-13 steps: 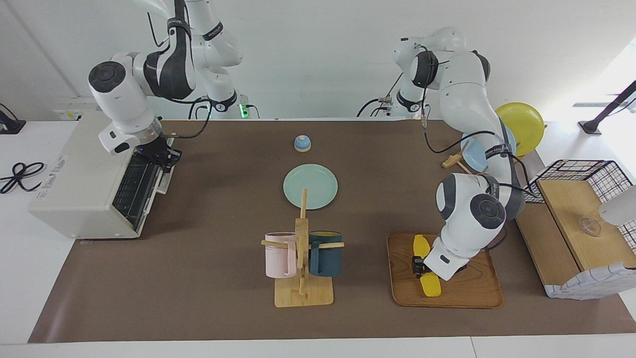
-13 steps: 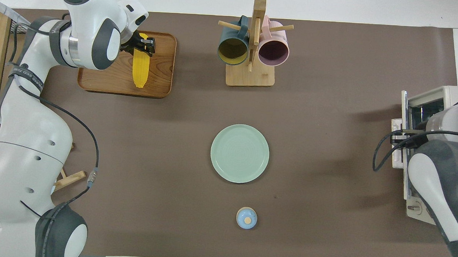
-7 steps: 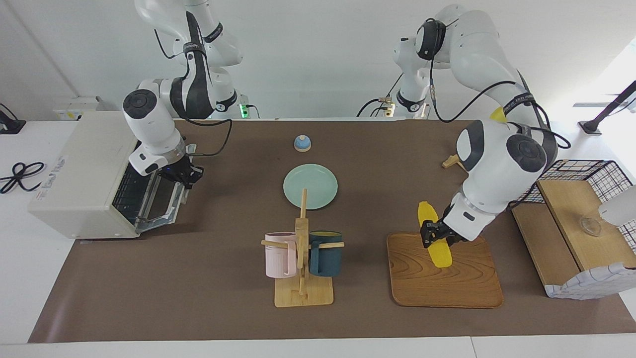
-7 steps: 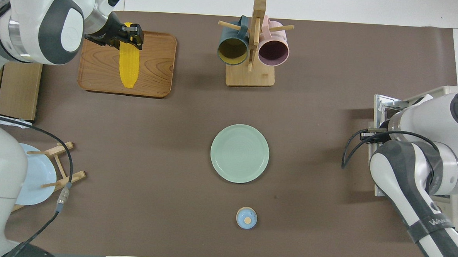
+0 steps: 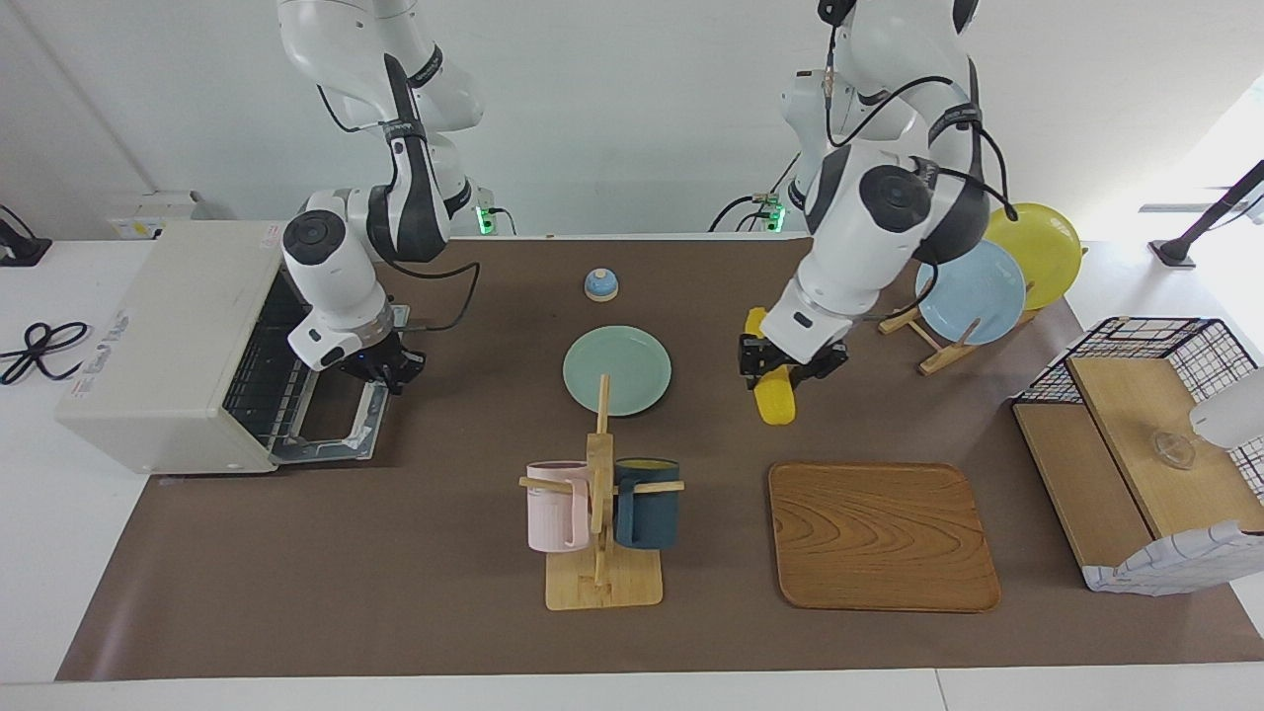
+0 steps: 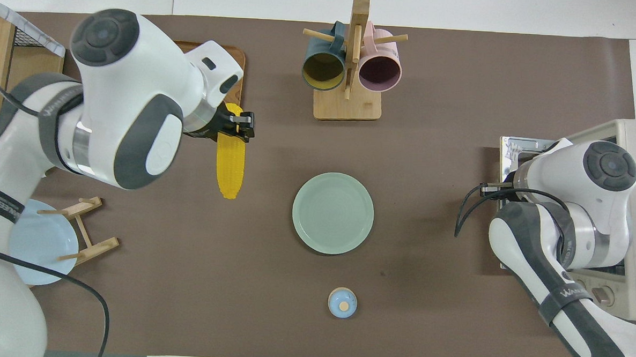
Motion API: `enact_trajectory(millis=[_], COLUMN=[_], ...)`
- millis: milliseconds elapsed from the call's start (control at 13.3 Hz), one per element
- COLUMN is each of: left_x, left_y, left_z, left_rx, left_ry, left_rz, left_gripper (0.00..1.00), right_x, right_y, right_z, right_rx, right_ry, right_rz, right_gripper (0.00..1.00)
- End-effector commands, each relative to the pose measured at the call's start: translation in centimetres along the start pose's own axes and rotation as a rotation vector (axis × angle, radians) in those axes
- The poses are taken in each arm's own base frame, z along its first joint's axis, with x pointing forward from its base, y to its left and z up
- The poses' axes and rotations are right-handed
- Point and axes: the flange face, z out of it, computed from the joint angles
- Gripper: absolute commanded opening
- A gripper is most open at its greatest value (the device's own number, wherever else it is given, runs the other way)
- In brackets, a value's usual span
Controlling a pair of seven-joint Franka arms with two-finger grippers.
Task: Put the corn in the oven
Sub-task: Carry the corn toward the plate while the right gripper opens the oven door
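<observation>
Corn [image 5: 771,393] rides clamped in your left gripper [image 5: 783,363], in the air beside the green plate [image 5: 616,370].

Right gripper [image 5: 385,367], fingers shut, pins the oven [image 5: 173,341] door down; the oven and the wooden tray [image 5: 882,534] are empty. Next, carry the cob to the green plate.

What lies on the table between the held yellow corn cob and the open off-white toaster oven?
Only the round pale green plate sits between the yellow corn cob and the off-white toaster oven; both views show it.
</observation>
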Motion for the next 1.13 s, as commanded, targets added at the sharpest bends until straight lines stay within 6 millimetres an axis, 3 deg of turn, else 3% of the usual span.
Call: enact_trajectory(millis=[0,225,375,450,601,751,826,976,1051], left_x=[-5.8,-10.4,-11.8,-12.8,-12.5,-13.2,-13.4,-13.3,-13.3], left_y=[3.7,8.0,10.6,12.4,13.3,14.8,15.2,15.2,15.2], left_z=[3.0,5.7,7.0,8.8,11.7,14.8,15.9,17.0,17.0], left_rx=[-0.033,-0.052,-0.078,-0.083,-0.089,-0.092,-0.097,-0.094,-0.094], left_ry=[0.068,0.088,0.116,0.114,0.127,0.131,0.138,0.138,0.139], left_rz=[-0.037,0.004,0.012,0.013,0.032,0.053,0.059,0.061,0.063], left_gripper=[0.00,0.00,0.00,0.00,0.00,0.00,0.00,0.00,0.00], right_x=[0.9,1.2,1.8,2.3,3.0,3.9,4.2,4.4,4.1], right_y=[1.2,-0.6,-2.2,-3.0,-4.3,-4.4,-4.4,-3.7,-3.6], right_z=[1.5,1.2,0.5,0.0,-1.5,-4.6,-6.6,-10.0,-11.4], right_rx=[-0.032,-0.029,-0.006,0.019,0.029,0.024,0.022,0.018,0.017], right_ry=[0.015,0.040,0.054,0.056,0.068,0.033,0.012,-0.016,-0.028], right_rz=[0.032,0.029,0.040,0.055,0.041,0.040,0.041,0.044,0.044], right_gripper=[0.00,0.00,0.00,0.00,0.00,0.00,0.05,0.48,0.79])
